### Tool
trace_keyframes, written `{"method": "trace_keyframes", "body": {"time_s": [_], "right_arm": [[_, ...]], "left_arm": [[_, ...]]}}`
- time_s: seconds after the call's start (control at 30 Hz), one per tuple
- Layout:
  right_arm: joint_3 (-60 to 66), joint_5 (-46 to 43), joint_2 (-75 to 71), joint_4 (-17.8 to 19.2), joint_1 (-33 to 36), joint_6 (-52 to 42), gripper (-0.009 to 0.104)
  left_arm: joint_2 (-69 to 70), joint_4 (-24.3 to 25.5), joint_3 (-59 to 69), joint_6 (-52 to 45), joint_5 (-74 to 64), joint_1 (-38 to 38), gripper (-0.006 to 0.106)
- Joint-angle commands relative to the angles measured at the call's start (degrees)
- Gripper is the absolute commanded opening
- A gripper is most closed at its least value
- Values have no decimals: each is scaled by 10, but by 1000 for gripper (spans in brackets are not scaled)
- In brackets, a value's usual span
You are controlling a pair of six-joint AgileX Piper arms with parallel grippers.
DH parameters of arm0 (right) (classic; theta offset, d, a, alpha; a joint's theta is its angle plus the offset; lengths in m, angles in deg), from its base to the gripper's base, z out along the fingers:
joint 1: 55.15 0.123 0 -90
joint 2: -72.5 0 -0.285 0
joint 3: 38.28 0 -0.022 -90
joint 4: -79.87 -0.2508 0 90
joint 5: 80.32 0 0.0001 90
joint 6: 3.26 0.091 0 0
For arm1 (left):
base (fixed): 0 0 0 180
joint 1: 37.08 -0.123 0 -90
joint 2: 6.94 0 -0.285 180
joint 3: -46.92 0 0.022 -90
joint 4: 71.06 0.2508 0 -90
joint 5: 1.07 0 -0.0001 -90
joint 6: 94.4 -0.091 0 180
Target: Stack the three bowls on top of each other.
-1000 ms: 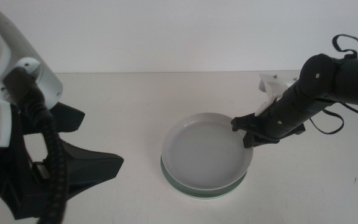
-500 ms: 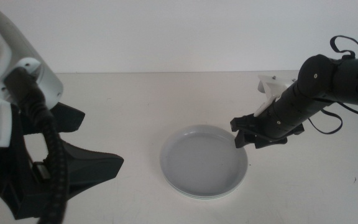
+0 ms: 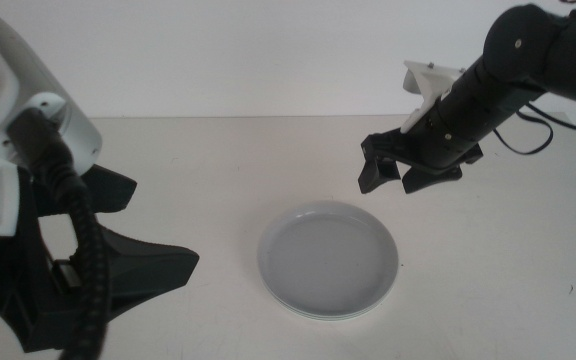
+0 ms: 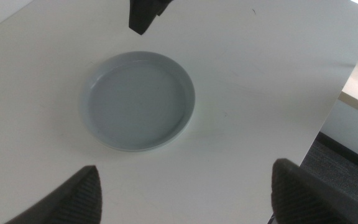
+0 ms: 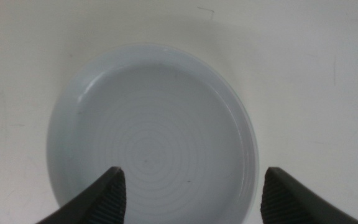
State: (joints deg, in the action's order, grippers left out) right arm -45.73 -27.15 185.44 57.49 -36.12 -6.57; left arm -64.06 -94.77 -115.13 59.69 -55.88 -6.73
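The bowls sit nested in one stack at the table's middle. The light grey-blue bowl is on top, and only a thin pale rim of those beneath it shows at the front. My right gripper hangs open and empty in the air, above and just behind the stack's far right edge. Its dark fingers also show in the left wrist view. My left gripper waits wide open at the left, raised well clear of the stack.
The white table runs back to a pale wall. Its edge shows in the left wrist view, with floor beyond. The left arm's cable hangs in the near left foreground.
The right gripper has let go of the grey-blue bowl, which settled flat onto the stack. The gripper then rose and drew back and upward. The left arm has not moved.
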Motion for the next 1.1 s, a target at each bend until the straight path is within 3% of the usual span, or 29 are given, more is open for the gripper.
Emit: {"method": "trace_keyframes", "body": {"time_s": [0.0, 0.1, 0.17, 0.23, 0.27, 0.37, 0.53, 0.67, 0.8, 0.93, 1.07], "right_arm": [[-35, 8, -34, 0, 0, -14, 56], [-51, 11, -34, 0, -2, -18, 56], [-64, 19, -34, -3, -10, -18, 56], [-86, 46, -34, -8, -29, -20, 56], [-92, 57, -35, -8, -36, -22, 56], [-94, 61, -50, 2, -58, -32, 56], [-92, 64, -97, 63, -97, -32, 56], [-43, 8, -158, 66, -132, -41, 56], [47, -61, -239, 70, -161, -52, 56], [151, -160, -326, 106, -166, -56, 56], [238, -235, -408, 112, -165, -65, 56]], "left_arm": [[4, -19, -18, 3, 33, 0, 105], [-9, -9, -18, 1, 65, -1, 105], [-34, 42, -18, 26, 96, -3, 105], [-82, 97, -20, 110, 115, -30, 105], [-103, 100, -20, 113, 116, -48, 105], [-166, 83, -21, 102, 114, -114, 105], [-219, 15, -35, 47, 114, -274, 105], [-192, -17, -35, 22, 113, -349, 105], [-139, -25, -33, 17, 130, -360, 105], [-76, -24, 1, -1, 172, -348, 105], [4, -25, 70, -1, 241, -348, 105]]}}
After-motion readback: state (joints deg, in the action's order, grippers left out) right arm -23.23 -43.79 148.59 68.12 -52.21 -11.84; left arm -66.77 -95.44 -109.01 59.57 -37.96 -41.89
